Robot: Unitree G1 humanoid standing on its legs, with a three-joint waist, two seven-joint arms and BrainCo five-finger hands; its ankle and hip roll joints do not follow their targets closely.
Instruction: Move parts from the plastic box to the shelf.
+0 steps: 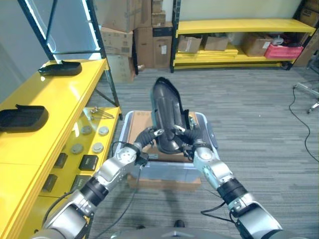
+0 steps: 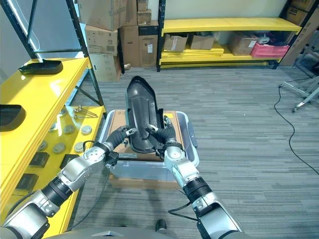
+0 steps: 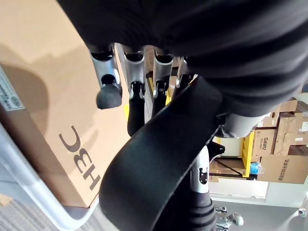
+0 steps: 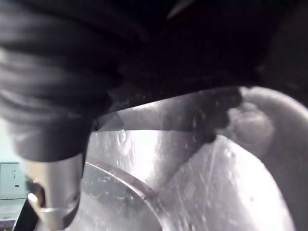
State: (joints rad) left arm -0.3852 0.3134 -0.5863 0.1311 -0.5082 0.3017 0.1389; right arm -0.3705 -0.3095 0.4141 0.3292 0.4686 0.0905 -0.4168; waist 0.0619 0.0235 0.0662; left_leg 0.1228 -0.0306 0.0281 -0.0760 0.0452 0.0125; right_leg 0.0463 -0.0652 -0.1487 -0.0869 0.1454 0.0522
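Note:
A long black moulded part point(image 1: 167, 112) stands upright over the plastic box point(image 1: 164, 173), which has a brown cardboard box point(image 1: 139, 124) inside. My left hand point(image 1: 148, 136) grips the part's lower left edge and my right hand point(image 1: 193, 139) is opening at its lower right edge. In the left wrist view the fingers point(image 3: 135, 98) run behind the black part point(image 3: 159, 159). The yellow shelf point(image 1: 55, 99) stands to my left with two similar black parts point(image 1: 61, 68) point(image 1: 22, 117) lying on its top.
Round discs point(image 1: 87, 139) and small dark blocks point(image 1: 88, 162) lie on the shelf's lower level. Cardboard boxes point(image 1: 124, 35) are stacked at the back. A far yellow rack point(image 1: 239, 25) holds boxes and a pink crate point(image 1: 283, 50). Grey carpet point(image 1: 259, 124) lies to the right.

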